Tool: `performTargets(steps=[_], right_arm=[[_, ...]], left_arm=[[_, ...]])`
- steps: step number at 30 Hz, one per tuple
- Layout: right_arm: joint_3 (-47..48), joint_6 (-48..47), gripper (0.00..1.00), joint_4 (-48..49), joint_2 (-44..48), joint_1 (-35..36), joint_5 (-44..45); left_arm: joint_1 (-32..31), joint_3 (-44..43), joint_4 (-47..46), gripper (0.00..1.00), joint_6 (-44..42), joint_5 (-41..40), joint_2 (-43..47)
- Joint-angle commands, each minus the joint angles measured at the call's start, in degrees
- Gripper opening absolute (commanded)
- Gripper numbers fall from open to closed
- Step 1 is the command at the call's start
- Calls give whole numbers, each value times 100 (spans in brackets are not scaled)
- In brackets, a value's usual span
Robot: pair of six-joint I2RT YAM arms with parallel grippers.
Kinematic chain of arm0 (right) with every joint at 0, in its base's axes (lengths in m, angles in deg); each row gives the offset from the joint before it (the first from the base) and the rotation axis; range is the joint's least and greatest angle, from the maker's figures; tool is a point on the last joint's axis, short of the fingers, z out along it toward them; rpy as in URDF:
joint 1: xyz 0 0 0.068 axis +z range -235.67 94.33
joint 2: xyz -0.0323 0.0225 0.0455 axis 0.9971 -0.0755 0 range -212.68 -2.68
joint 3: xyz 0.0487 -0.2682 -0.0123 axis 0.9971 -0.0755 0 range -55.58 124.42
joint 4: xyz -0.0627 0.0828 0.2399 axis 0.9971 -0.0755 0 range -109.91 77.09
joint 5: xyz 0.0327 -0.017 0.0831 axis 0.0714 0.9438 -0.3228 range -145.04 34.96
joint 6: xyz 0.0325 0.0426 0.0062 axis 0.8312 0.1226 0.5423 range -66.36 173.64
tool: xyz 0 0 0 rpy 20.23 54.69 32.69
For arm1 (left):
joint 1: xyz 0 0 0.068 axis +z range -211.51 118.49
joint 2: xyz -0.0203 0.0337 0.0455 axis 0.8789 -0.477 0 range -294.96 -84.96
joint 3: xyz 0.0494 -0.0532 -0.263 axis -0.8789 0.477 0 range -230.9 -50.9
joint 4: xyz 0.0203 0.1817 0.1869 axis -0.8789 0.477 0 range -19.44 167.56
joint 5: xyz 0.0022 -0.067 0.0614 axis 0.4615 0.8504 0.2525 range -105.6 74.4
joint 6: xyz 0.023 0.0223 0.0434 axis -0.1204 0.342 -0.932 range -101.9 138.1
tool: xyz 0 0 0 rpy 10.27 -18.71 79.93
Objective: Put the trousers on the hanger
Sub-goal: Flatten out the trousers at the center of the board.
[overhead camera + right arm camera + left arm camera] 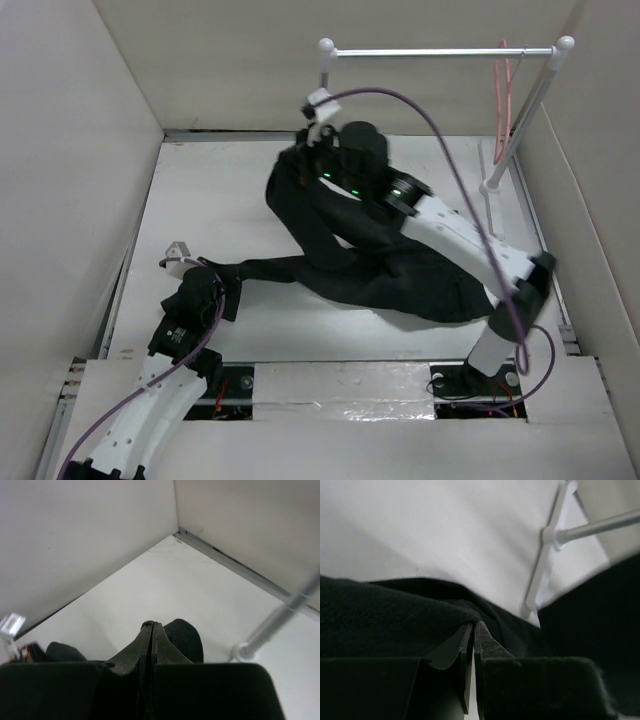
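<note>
Pale walls box in a white table, and at its far edge stands a white rail on two posts. Seen from above, the hanger – thin and pink – hangs from the rail's right end, at about 1 o'clock from the table's middle, bare and well apart from any cloth. The trousers are black and sprawl across the middle of the table. Their bulk lies at about 4 o'clock under the right arm, one long leg stretches out toward 8 o'clock, and another part is drawn up off the surface toward 12 o'clock.

The left gripper sits low at 8 o'clock, at the tip of the outstretched leg. Its fingers are pressed together with a fold of the black fabric pinched at their tips. The right gripper is raised at 12 o'clock, just in front of the rail's left post. Its fingers are likewise clamped tight – dark cloth bulges out beside and beneath them, and the lifted part of the trousers hangs from that grip
</note>
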Motion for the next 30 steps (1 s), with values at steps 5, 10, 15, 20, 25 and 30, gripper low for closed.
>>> performTargets(steps=[5, 10, 15, 20, 25, 30], right_arm=[[3476, 832, 83, -869, -3319, -391, 178], [1931, 1194, 97, 283, -2494, -690, -238], [65, 878, 66, 850, -1522, -621, -238], [-2005, 869, 0, 1592, -447, -384, -370], [-4050, 913, 0, 2066, 704, -208, 297], [-5092, 1061, 0, 2155, 1988, -208, 333]], left_arm=[[-11, 278, -309, 5, -145, 457, -479], [-11, 322, -371, 4, -206, 492, -373], [-11, 436, -529, 5, -233, 449, -461], [-11, 68, -775, 17, -417, 141, -890], [-11, -712, -811, 30, -873, -192, -1304], [-11, -1294, -1117, 31, -1129, -316, -1584]])
